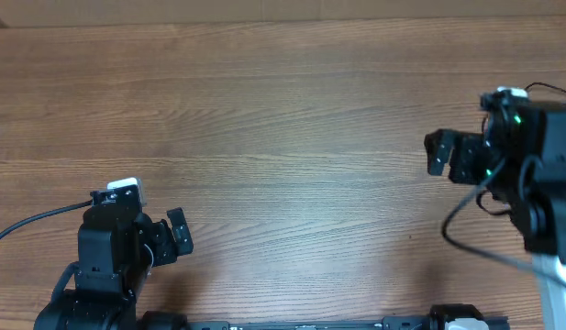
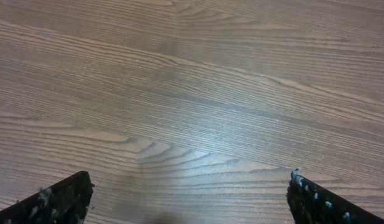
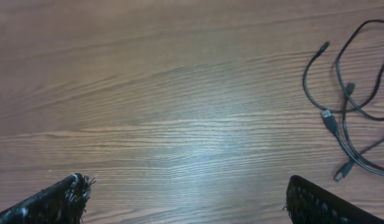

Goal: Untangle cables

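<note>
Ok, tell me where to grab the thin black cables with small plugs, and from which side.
Take the thin black cables by the lone outer strand curving along their left edge in the right wrist view; it lies clear of the crossings. Probably come from straight above with the open right gripper, since it lies flat on the wooden table.

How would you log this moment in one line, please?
left tool: open, empty | right tool: open, empty | cables: overlapping, untouched

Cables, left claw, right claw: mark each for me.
cables [image 3: 329, 119], right wrist view, on one plug.
left claw [image 2: 190, 176], left wrist view, midway between open fingertips.
right claw [image 3: 184, 180], right wrist view, midway between open fingertips.
</note>
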Controlling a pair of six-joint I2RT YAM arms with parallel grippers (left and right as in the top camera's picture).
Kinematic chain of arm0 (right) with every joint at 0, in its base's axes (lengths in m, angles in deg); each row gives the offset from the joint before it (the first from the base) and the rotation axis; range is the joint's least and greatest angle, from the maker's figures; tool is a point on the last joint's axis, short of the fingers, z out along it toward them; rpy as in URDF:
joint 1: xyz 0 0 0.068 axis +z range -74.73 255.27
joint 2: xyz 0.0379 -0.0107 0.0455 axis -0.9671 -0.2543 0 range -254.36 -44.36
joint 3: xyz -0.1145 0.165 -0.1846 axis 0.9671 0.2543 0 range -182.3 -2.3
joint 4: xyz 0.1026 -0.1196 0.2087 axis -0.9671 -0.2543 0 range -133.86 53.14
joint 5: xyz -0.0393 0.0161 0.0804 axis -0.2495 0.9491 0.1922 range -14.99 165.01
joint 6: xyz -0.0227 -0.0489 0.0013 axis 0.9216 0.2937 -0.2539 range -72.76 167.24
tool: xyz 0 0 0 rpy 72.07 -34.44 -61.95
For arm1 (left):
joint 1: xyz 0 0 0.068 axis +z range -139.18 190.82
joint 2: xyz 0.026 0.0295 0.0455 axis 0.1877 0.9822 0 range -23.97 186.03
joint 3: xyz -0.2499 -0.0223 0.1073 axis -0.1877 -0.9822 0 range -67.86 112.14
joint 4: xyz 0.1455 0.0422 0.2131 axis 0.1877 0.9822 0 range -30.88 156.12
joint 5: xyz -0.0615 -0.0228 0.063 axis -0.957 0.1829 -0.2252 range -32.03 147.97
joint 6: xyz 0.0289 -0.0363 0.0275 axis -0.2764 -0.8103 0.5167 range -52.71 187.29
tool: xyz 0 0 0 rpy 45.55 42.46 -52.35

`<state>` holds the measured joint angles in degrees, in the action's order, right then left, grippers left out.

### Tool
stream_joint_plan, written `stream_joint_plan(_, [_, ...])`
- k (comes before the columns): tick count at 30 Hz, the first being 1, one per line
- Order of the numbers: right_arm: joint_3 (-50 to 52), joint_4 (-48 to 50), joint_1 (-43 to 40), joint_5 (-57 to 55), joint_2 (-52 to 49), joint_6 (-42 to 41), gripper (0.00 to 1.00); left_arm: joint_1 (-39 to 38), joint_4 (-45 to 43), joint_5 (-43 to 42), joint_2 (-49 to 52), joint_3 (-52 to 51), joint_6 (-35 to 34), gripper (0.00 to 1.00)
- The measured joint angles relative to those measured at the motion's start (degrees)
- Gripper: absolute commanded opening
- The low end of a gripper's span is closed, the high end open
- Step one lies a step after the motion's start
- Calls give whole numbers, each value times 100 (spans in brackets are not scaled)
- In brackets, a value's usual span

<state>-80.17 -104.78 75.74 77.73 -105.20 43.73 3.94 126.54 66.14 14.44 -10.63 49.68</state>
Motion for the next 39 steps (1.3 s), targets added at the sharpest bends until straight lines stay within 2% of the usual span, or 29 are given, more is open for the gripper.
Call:
stream_joint_plan(7, [0, -332, 0, 0, 378, -79, 100, 0, 4, 0, 0, 0, 0, 99])
stream_joint_plan(26, [28, -409, 0, -509, -157, -79, 100, 0, 4, 0, 0, 0, -2, 100])
stream_joint_plan(34, [59, 623, 0, -511, -197, -81, 100, 0, 4, 0, 0, 0, 0, 100])
stream_joint_plan(39, [282, 1574, 0, -509, 227, -76, 100, 0, 4, 0, 0, 0, 0, 100])
